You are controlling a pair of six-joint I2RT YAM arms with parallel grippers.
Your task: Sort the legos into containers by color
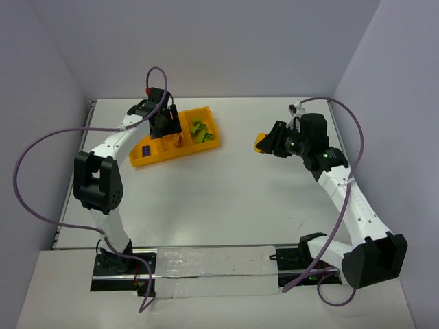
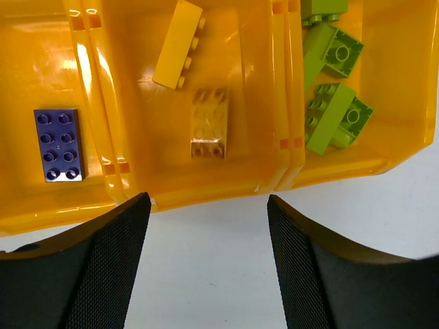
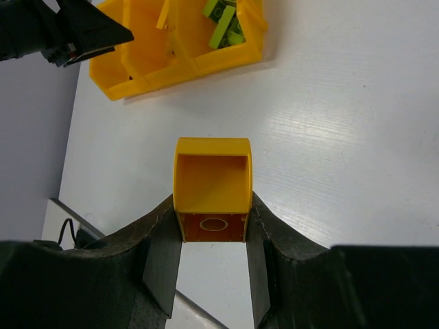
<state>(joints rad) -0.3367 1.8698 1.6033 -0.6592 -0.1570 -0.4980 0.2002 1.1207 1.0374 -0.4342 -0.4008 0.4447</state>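
Right pincer [image 3: 212,219] clamps a yellow, seemingly arched brick [image 3: 212,184], half-hidden overhead; left pincer [image 2: 207,204] gapes over tray [image 2: 55,205].

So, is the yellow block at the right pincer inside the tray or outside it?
Outside. The right pincer is shut on the yellow block over the white table, well apart from the tray.

Ahead of the right pincer [image 3: 212,202], its jaws filled by an orange-yellow brick [image 3: 212,175], bare counter [image 3: 343,137] lies open up to the tray [image 3: 137,79], while beyond the spread left pincer [image 2: 206,205] upright dividers [image 2: 281,103] and lime bricks [image 2: 333,113] crowd the compartments.
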